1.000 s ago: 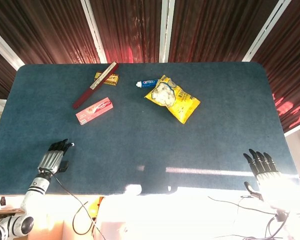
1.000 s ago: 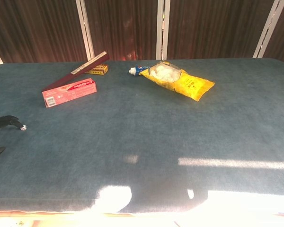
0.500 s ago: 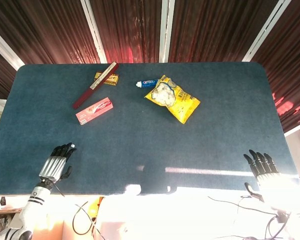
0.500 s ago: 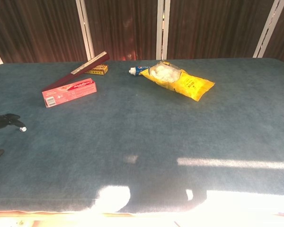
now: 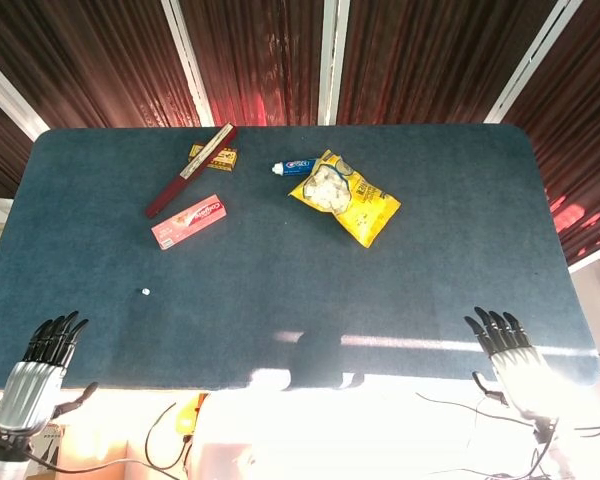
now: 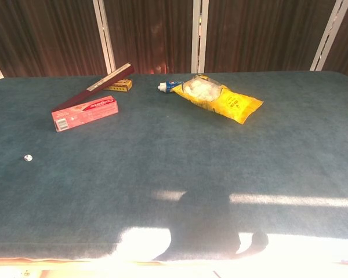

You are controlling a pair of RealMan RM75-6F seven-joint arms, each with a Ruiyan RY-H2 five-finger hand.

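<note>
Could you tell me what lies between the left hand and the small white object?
Only bare blue table separates the left hand from the small white object, as the head view shows.

Small white round object lying alone on blue table felt, near the left front edge.

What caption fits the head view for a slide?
Both open hands, left hand and right hand, at the near edge of a blue table; small white piece lies apart.

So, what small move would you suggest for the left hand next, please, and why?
Probably reach forward toward the small white piece. The left hand is open at the near table edge, holding nothing, and the piece lies alone on the cloth ahead of it, nearer than the pink box.
</note>
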